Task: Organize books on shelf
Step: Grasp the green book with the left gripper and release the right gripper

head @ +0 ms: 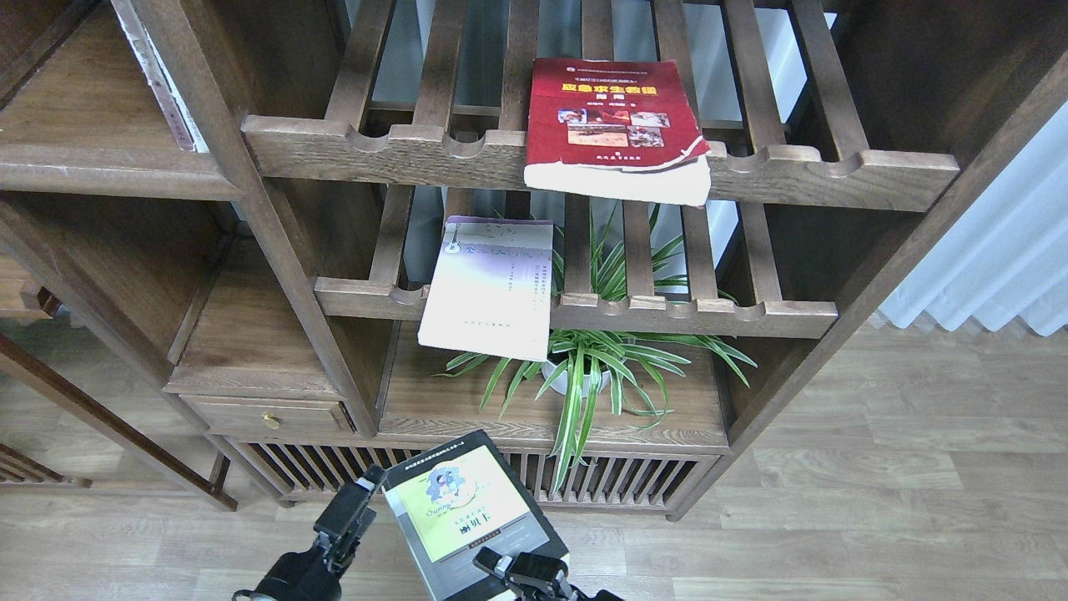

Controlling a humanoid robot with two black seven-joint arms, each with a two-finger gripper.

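Observation:
The worn red book (616, 125) lies flat on the upper slatted rack, its front edge overhanging. The thin white-lavender book (488, 284) lies on the lower slatted rack and overhangs its rail. My right gripper (511, 571) is at the bottom edge, shut on the near end of the black-bordered yellow-green book (463, 513), held cover-up in front of the cabinet base. My left gripper (357, 505) is right beside this book's left edge; its fingers cannot be told apart. A flat solid shelf board (100, 171) with a rounded front edge is at the upper left.
A potted spider plant (584, 367) stands on the solid board (667, 421) under the racks. Another solid board (250, 351) tops a small drawer (267, 415) at the left. A vertical post (250, 209) divides the compartments. A white curtain (993, 259) hangs at the right.

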